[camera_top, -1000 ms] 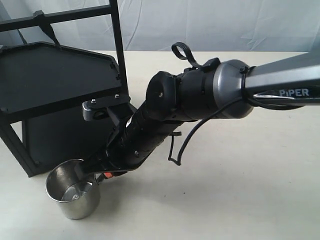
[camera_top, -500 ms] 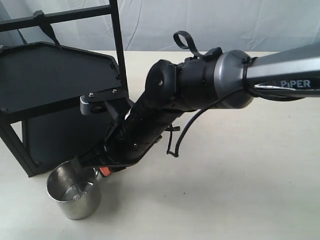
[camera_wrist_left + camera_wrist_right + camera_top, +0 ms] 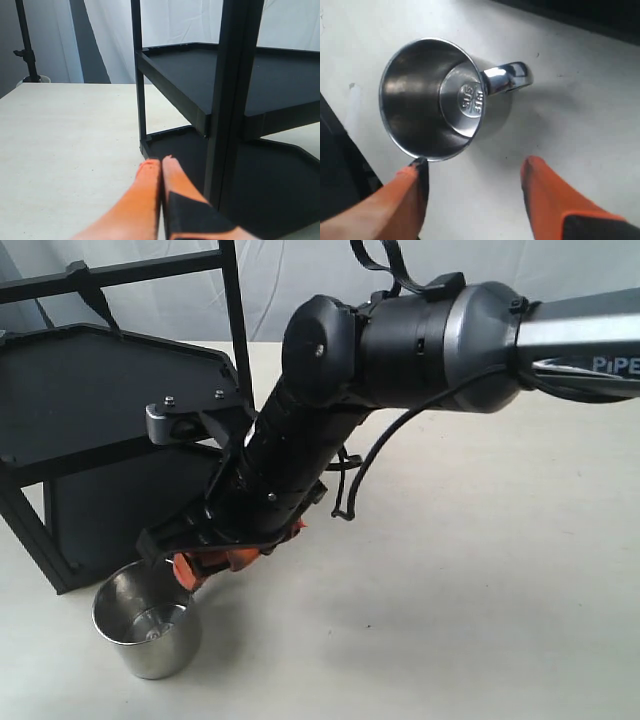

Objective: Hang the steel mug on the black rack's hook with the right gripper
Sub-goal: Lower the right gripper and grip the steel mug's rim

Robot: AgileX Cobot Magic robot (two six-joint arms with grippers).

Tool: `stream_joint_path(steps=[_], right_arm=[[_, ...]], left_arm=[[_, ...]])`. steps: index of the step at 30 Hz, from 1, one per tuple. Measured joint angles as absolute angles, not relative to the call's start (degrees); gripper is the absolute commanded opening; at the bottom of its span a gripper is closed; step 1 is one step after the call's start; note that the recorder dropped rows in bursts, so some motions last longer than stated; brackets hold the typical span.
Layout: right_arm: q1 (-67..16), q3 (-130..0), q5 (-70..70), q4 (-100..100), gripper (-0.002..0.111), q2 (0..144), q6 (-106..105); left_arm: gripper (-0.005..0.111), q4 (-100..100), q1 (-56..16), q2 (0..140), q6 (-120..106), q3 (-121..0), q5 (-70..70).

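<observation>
A pale desk (image 3: 480,570) stands before a wrinkled white curtain (image 3: 420,290). At the far left of the exterior view rises the black rack (image 3: 100,400), its two trays stacked between thin posts, with a crossbar along the top. The left hand (image 3: 161,167) hangs still in the air facing the rack, its orange fingers (image 3: 145,185) pressed together with nothing between them. In front of the rack's near corner the steel mug (image 3: 147,618) stands upright on the desk, mouth open to the ceiling, apart from the rack. Just above and to the right of the mug's rim hovers the right hand (image 3: 215,562), its fingers spread; in the right wrist view one fingertip lies just beside the rim and the looped handle (image 3: 509,77) sticks out sideways, ungripped. The thick black and silver arm (image 3: 420,340) runs off to the right.
</observation>
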State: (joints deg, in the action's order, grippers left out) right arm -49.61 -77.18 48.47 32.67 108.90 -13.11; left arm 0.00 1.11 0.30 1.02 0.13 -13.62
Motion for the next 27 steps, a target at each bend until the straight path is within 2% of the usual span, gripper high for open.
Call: stream_joint_path(steps=[5,9,16,27], right_arm=[[-51.9,-77.3,51.42,32.89,0.055,108.76,-11.85],[-56.36,-80.16,55.47,33.01,0.055,106.32,-22.12],[-63.56,-83.47,44.59,21.59,0.055,107.44,-28.84],[-64.07,-83.47,40.8,16.82,0.055,113.19,-28.98]], left_arm=[[0.002,0.0,1.11,0.3,1.02,0.13,-13.62],[0.002,0.0,1.11,0.3,1.02,0.13,-13.62],[0.002,0.0,1.11,0.3,1.02,0.13,-13.62],[0.002,0.0,1.11,0.3,1.02,0.13,-13.62]])
